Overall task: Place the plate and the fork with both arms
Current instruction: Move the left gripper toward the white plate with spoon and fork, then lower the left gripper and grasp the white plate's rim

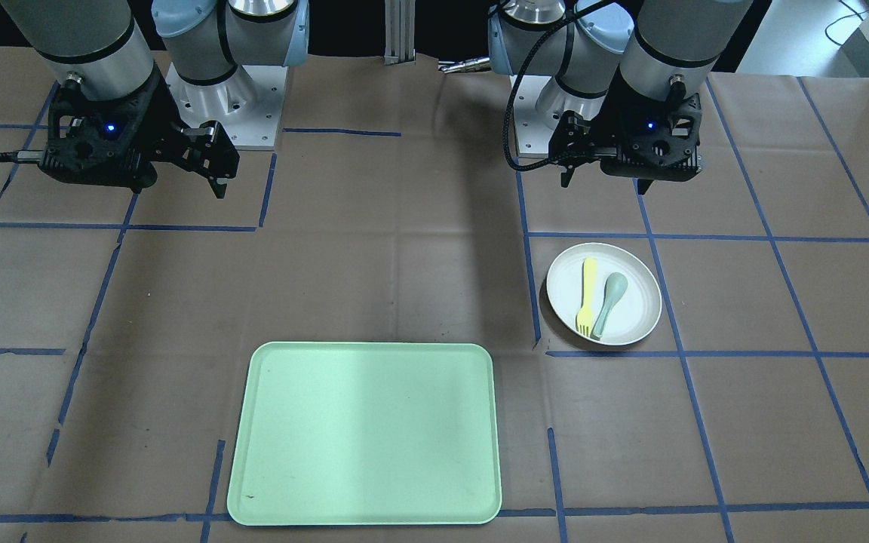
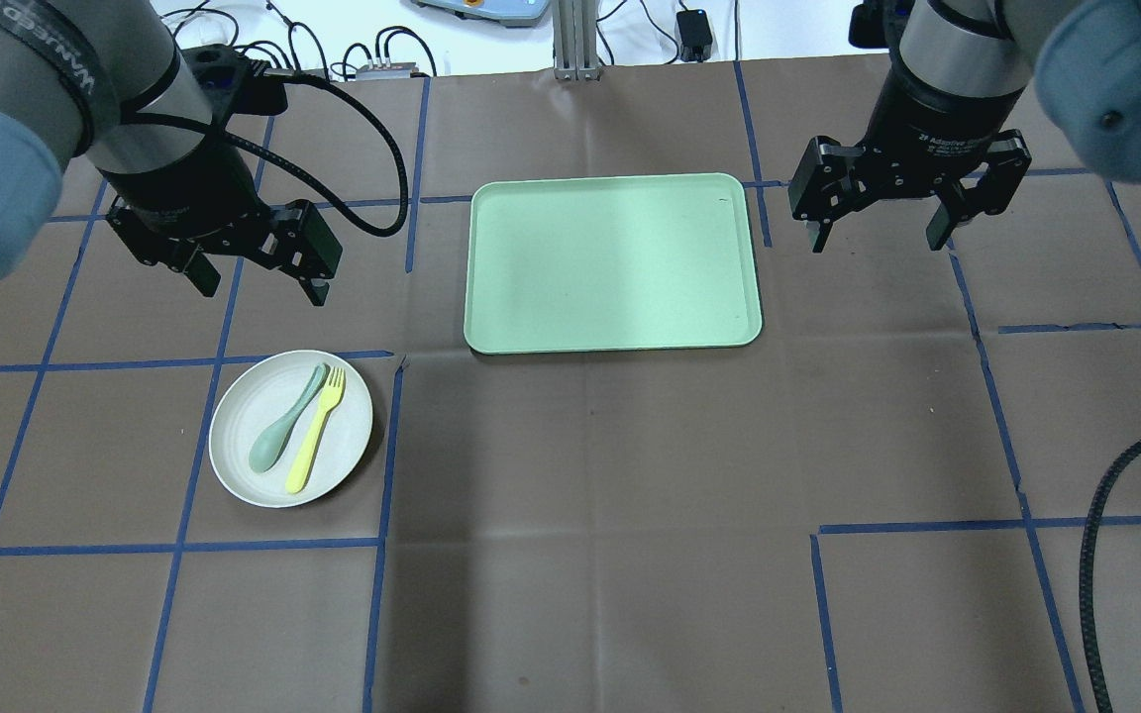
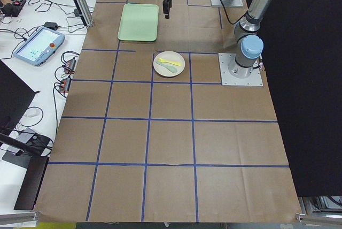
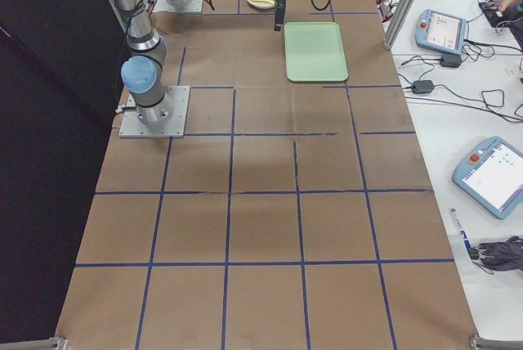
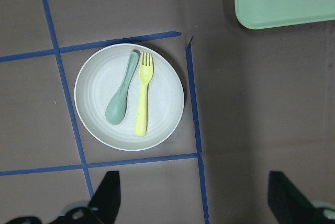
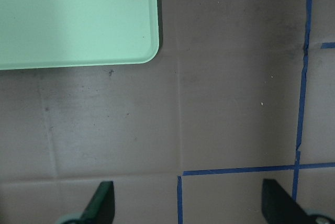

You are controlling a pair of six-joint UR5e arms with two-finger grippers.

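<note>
The off-white plate (image 2: 343, 441) lies on the brown table on my left side, on the right in the front view (image 1: 637, 290) and on the left in the left wrist view (image 5: 162, 90). The pale-yellow fork (image 2: 316, 428) (image 5: 141, 98) lies on it beside a grey-green spoon (image 2: 278, 436). My left gripper (image 2: 261, 287) (image 5: 192, 192) hangs open and empty above the table just beyond the plate. My right gripper (image 2: 878, 243) (image 6: 186, 198) hangs open and empty over bare table to the right of the tray.
A rectangular mint-green tray (image 2: 615, 262) (image 1: 366, 434) lies in the middle far part of the table, with nothing on it. Blue tape lines cross the brown paper. Cables and the arm bases stand at the table's edges.
</note>
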